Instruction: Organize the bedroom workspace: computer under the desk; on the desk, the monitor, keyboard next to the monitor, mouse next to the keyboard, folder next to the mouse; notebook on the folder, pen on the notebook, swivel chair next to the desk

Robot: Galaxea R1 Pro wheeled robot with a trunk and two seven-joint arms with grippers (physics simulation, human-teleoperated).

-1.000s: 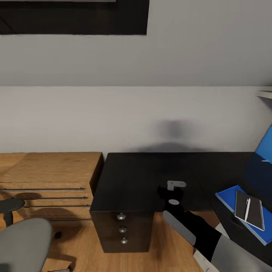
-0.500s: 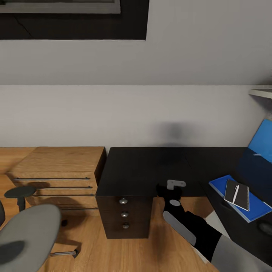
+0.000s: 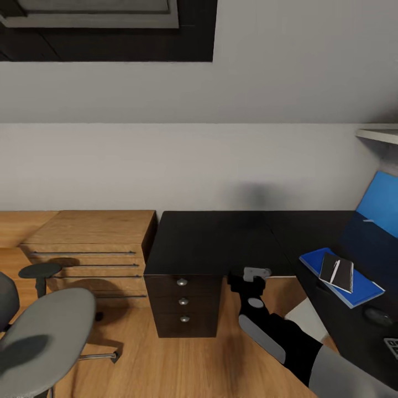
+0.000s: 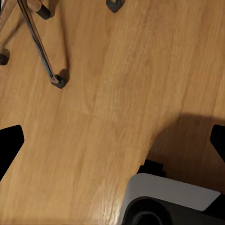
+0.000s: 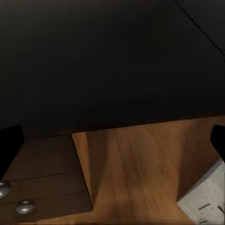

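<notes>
The desk (image 3: 221,243) has a black top and black drawers (image 3: 182,302) with silver knobs. On its right wing lies the blue folder (image 3: 362,287). The notebook (image 3: 342,275) lies on the folder, and the white pen (image 3: 334,271) lies on the notebook. Nearer me are the dark mouse (image 3: 378,316) and a corner of the keyboard (image 3: 392,347). The grey swivel chair (image 3: 47,331) stands at lower left, apart from the desk. A grey-white box (image 5: 206,197), seemingly the computer, sits under the desk. My right gripper (image 5: 112,145) is open at the desk's front edge. My left gripper (image 4: 112,145) is open over the floor.
A low oak drawer unit (image 3: 88,243) stands against the wall left of the desk. A bright blue panel (image 3: 381,204) leans at the far right under a white shelf (image 3: 378,134). The chair's chrome leg and castor (image 4: 58,82) and my own base (image 4: 168,201) show on the plank floor.
The whole head view has shifted, so the camera moved back. More of the chair and floor shows, and the mouse and keyboard corner have come into view. My right arm keeps its pose.
</notes>
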